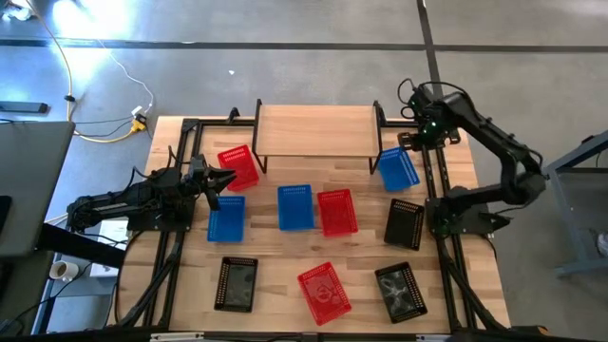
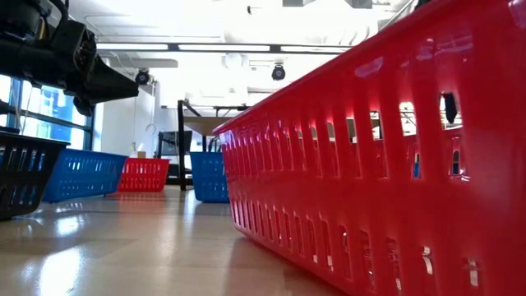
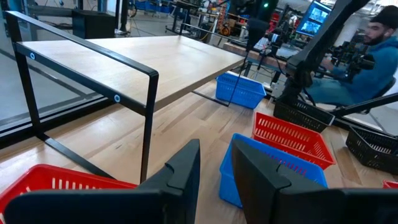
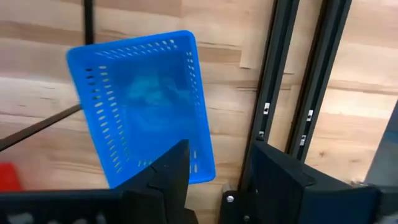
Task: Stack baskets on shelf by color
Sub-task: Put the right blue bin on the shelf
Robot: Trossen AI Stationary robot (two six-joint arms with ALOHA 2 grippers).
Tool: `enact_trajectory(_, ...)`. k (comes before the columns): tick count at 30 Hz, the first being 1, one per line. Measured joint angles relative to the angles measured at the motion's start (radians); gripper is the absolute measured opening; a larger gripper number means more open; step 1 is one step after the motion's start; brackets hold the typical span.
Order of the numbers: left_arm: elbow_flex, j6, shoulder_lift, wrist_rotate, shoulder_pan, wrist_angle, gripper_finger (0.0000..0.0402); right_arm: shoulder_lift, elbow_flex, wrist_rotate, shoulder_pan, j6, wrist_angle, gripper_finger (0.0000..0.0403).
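1. Red basket [image 2: 386, 164]: fills the low view's foreground, on the counter [image 1: 361, 285].
2. Blue basket [image 4: 143, 102]: directly beneath the right tool [image 4: 214, 171], beside the shelf [image 1: 315, 128]; fingers spread, empty.
3. Left tool [image 3: 214, 177]: part-open, empty.

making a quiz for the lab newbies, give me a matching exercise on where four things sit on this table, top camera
Things:
1. shelf
2. blue basket by the right gripper
3. red basket by the left gripper
4. front red basket

Places:
A. near edge of the table, between two black baskets
B. back middle of the table, nothing on its top
C. on the table at the shelf's right end
D. on the table at the shelf's left end

Pairs: 1-B, 2-C, 3-D, 4-A
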Motion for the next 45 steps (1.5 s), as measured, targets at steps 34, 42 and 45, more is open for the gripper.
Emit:
enact_trajectory(34, 0.000, 0.000, 0.000, 0.000, 0.000, 0.000, 0.0082, 0.287, 0.000, 0.015, 0.079, 0.210, 0.038, 0.0149)
enact_trajectory(42, 0.000, 0.000, 0.000, 0.000, 0.000, 0.000, 0.0082, 0.321, 0.000, 0.002, 0.072, 0.217, 0.102, 0.0149)
enact_trajectory(45, 0.000, 0.000, 0.000, 0.000, 0.000, 0.000, 0.0082, 0.322, 0.000, -0.021, 0.076, 0.215, 0.147, 0.0149)
